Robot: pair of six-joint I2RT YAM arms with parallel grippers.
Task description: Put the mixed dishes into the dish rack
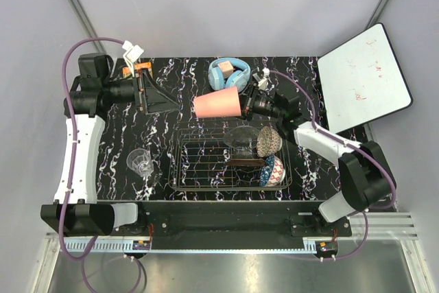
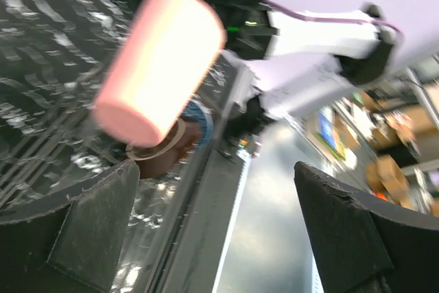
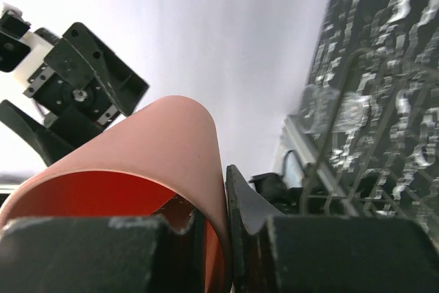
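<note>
1. Overhead, top external view.
   - salmon-pink cup (image 1: 218,104): held on its side above the table (image 1: 116,135), just beyond the far edge of the dish rack (image 1: 177,164), with its closed base toward the left arm.
   - right gripper (image 1: 245,104): clenched on the cup's rim.
   - left gripper (image 1: 168,99): spread wide, grasping nothing, facing the cup's base and apart from it.
   - clear glass shallow dish (image 1: 241,135): in the rack, far right part.
   - beige-brown patterned bowl (image 1: 269,140): on edge at the rack's right side.
   - blue-patterned bowl (image 1: 272,171): on edge, near right corner of the rack.
   - small clear glass tumbler (image 1: 140,161): upright on the table, left of the rack.
   - light-blue headphones (image 1: 228,71): far side of the table.
   - whiteboard (image 1: 363,77): off the table's right, with faint red marks too small to read.
2. Left wrist view, blurred.
   - Both dark fingers (image 2: 68,231) stand far apart with nothing between them.
   - The cup (image 2: 161,66) hangs ahead, base nearest, above a brown bowl (image 2: 161,152).
3. Right wrist view.
   - The fingers (image 3: 250,204) pinch the cup's wall (image 3: 137,162) at the rim, one inside and one outside.
   - The rack's wires (image 3: 357,135) lie to the right.
   - No lettering is legible on the cup.
</note>
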